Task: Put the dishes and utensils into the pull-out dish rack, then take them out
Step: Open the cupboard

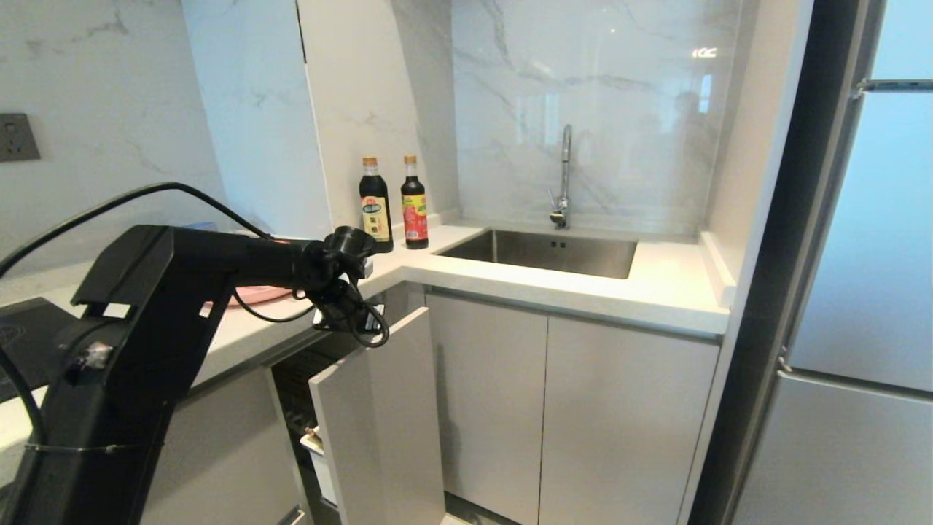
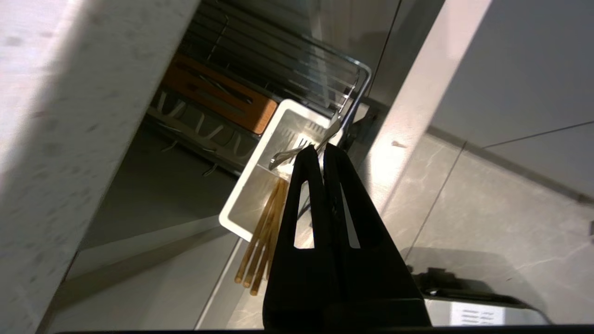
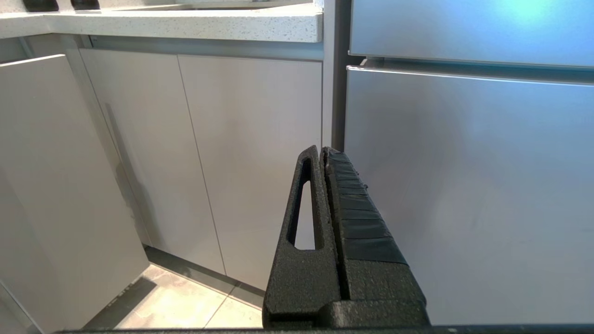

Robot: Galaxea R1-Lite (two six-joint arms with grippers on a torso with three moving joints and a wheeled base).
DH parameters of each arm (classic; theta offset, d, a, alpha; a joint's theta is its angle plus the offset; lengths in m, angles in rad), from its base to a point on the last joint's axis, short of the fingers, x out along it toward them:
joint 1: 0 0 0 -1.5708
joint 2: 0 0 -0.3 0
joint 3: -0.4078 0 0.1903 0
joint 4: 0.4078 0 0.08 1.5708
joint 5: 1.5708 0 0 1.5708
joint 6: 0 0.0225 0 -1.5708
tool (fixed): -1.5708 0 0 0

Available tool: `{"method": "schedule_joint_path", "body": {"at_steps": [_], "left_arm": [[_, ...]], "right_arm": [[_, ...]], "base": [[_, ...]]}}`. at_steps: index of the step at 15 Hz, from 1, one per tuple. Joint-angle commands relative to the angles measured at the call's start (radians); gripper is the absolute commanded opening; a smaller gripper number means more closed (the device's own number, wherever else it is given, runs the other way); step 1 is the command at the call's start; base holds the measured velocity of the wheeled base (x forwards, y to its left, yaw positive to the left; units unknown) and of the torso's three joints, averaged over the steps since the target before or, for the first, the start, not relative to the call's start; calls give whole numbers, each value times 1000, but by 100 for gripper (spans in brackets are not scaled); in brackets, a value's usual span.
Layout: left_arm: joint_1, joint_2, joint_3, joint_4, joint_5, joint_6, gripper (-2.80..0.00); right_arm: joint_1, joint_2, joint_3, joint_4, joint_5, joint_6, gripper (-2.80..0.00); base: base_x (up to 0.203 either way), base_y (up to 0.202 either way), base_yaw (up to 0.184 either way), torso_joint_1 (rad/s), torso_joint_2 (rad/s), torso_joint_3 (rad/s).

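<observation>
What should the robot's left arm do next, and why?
Probably lift the spoon clear of the white caddy: the left gripper looks shut on it, the chopsticks lie there, and the pink plate already sits on the counter.

Chrome wire rack (image 2: pixel 297 60), wooden strip (image 2: pixel 222 95), white plastic caddy (image 2: pixel 241 197), wood chopsticks (image 2: pixel 264 236), shiny metal spoon (image 2: pixel 285 155).

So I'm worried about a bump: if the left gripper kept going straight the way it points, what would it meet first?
Probably the silver spoon in the white utensil caddy: the shut left gripper points at it, though depth is unclear.
</observation>
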Motion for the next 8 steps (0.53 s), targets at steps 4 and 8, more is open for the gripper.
{"method": "schedule_joint_path", "body": {"at_steps": [4, 8], "left_arm": [[-3, 32, 1, 7, 3, 5, -280], [-15, 38, 8, 9, 3, -2, -280]], "right_arm": [[1, 0, 2, 0, 0, 0, -280], [0, 0, 2, -1, 0, 0, -280]], "base": [[0, 0, 0, 0, 0, 0], [0, 0, 0, 0, 0, 0]]}}
